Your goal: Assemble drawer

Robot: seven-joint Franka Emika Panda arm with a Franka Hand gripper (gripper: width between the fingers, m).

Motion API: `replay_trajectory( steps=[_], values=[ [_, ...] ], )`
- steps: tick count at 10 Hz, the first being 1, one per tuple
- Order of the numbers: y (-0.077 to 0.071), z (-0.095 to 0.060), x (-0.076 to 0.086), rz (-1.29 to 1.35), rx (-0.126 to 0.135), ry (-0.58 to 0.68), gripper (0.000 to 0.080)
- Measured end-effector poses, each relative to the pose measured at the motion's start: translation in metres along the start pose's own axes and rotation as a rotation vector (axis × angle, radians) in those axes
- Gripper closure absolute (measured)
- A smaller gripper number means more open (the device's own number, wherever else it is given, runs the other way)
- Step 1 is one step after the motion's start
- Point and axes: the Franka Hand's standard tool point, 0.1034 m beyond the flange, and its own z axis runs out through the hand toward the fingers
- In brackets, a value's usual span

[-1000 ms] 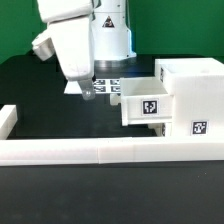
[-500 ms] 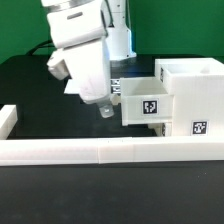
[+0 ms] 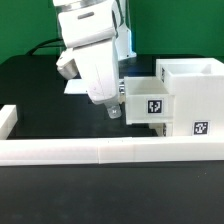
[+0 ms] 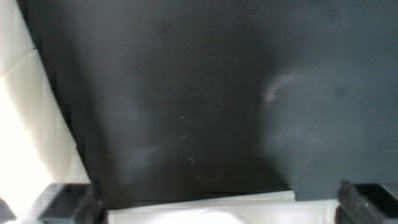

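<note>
One drawer housing (image 3: 190,95) stands on the black surface (image 3: 40,100) at the exterior view's right, with one tray (image 3: 150,105) part-way in its slot, its inside hidden. The gripper (image 3: 113,112) hangs just left of the tray, fingers spread wide, holding nothing. One white rail (image 3: 100,152) lies nearest.

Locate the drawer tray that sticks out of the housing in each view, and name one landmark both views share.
Exterior view: the tray is right of centre, jutting from the housing toward the exterior view's left, beside the gripper.
Wrist view: a white edge between the fingertips may be it; unclear.
Shared landmark: the black table.
</note>
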Motion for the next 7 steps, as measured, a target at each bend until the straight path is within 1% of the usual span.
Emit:
replay_trajectory(
  steps=[1, 4, 6, 7],
  values=[
    [0.000, 0.005, 0.006, -0.016, -0.007, 0.003, 0.0150],
    [0.009, 0.001, 0.031, -0.047, 0.001, 0.008, 0.0150],
    [0.011, 0.003, 0.050, -0.066, 0.003, 0.009, 0.0150],
    [0.010, 0.006, 0.057, -0.074, 0.007, 0.010, 0.0150]
  ],
)
